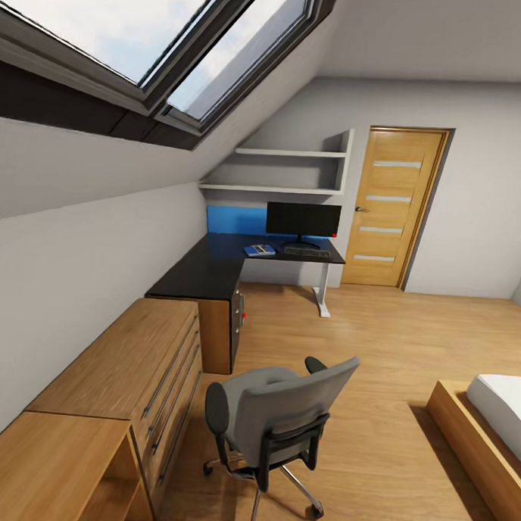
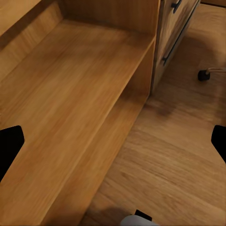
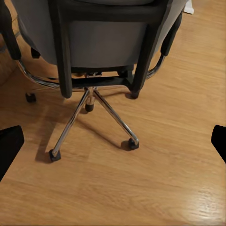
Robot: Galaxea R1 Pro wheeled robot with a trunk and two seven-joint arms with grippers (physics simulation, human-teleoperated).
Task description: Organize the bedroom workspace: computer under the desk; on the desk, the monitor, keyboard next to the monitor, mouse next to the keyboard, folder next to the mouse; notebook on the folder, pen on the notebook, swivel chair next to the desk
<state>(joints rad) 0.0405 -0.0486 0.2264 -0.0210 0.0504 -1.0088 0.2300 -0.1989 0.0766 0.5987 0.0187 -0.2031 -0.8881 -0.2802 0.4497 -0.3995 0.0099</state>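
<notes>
Ahead at twelve o'clock, the desk [image 1: 214, 270] carries the monitor [image 1: 303, 219], keyboard [image 1: 306, 251] and a blue folder [image 1: 259, 250]; anything smaller there is too small to make out. Swivel chair [image 1: 280, 417] stands nearby on wood floor [image 1: 393, 350]. Both grippers' [image 2: 113, 141] [image 3: 113, 141] fingertips sit wide apart.

Bed [image 1: 500, 411] cut off at edge
</notes>
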